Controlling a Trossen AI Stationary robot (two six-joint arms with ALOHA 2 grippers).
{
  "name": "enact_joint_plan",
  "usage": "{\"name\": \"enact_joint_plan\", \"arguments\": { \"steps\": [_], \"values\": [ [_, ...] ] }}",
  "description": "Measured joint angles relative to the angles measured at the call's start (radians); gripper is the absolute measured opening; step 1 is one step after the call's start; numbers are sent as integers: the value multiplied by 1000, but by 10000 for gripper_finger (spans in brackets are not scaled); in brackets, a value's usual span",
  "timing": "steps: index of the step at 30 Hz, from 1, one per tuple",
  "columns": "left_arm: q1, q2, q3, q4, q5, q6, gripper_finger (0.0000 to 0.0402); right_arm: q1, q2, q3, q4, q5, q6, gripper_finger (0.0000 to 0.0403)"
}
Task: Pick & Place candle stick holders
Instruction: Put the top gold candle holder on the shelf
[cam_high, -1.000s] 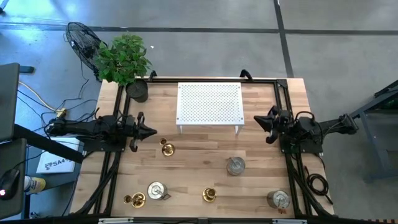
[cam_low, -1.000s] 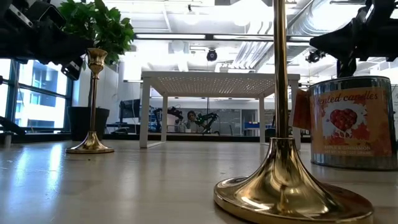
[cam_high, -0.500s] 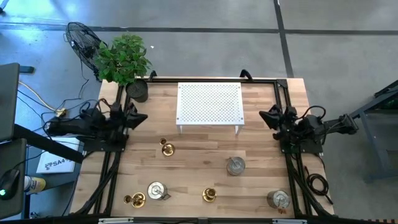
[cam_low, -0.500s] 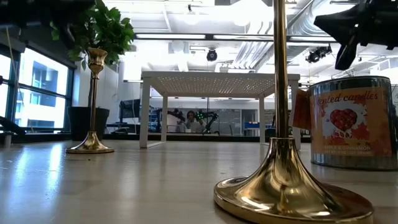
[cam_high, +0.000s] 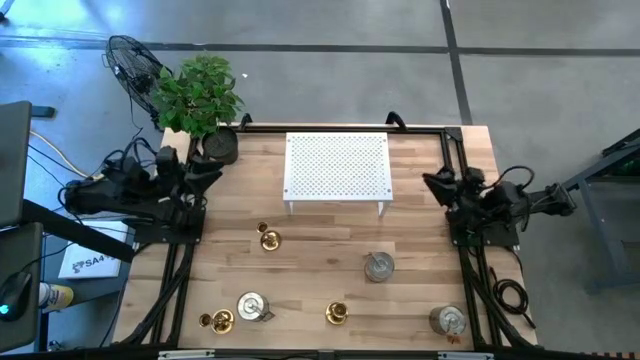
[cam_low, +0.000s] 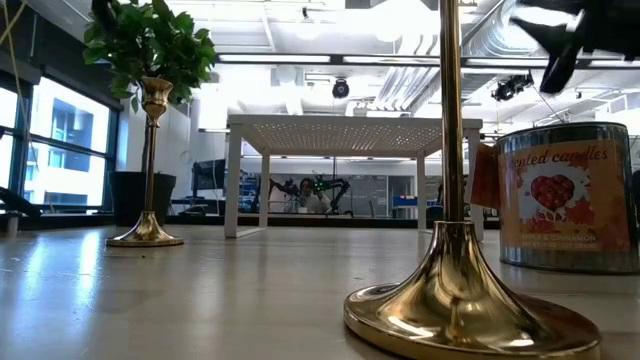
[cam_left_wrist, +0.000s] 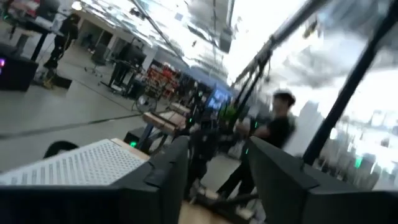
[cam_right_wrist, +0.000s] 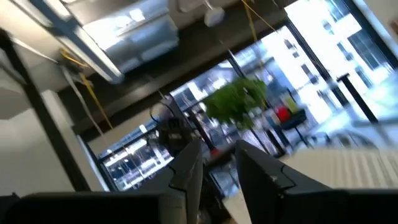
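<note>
Three gold candle stick holders stand upright on their round bases: one mid-left (cam_high: 268, 238), one near left (cam_high: 220, 321), one near centre (cam_high: 337, 313). Three squat silver tins stand at mid-right (cam_high: 379, 266), near left (cam_high: 253, 306) and near right (cam_high: 447, 320). In the low view one gold stick (cam_low: 452, 200) and a labelled tin (cam_low: 563, 195) stand close. My left gripper (cam_high: 205, 170) (cam_left_wrist: 217, 174) is open and empty at the table's far left, away from all of them. My right gripper (cam_high: 435, 182) (cam_right_wrist: 219, 168) is open and empty at the table's right edge.
A white perforated rack (cam_high: 337, 167) stands on legs at the table's far middle. A black plant pot (cam_high: 222, 147) with a green plant (cam_high: 198, 92) stands at the far left corner, close to my left gripper. A person shows beyond the table in the left wrist view (cam_left_wrist: 273, 124).
My left gripper has drawn back from the mid-left gold stick toward the table's far left corner and gone up, out of the low view. My right gripper has drawn back a little toward the table's right and far edges. Nothing on the table has moved.
</note>
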Motion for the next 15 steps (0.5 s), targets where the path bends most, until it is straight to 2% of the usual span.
{"name": "enact_joint_plan", "arguments": {
  "steps": [5, 9, 12, 15],
  "values": [
    [0, 103, 151, -77, 7, 39, 200, 0, 3, 138, -24, -27, -114, 106],
    [0, 191, 293, -180, 3, 119, 202, 0, 48, 258, -141, -36, -173, 109],
    [0, 254, 412, -323, 24, 126, 202, 0, 112, 331, -221, -25, -191, 109],
    [0, 315, 532, -542, 27, 126, 202, 0, 188, 382, -258, -26, -192, 109]
  ]
}}
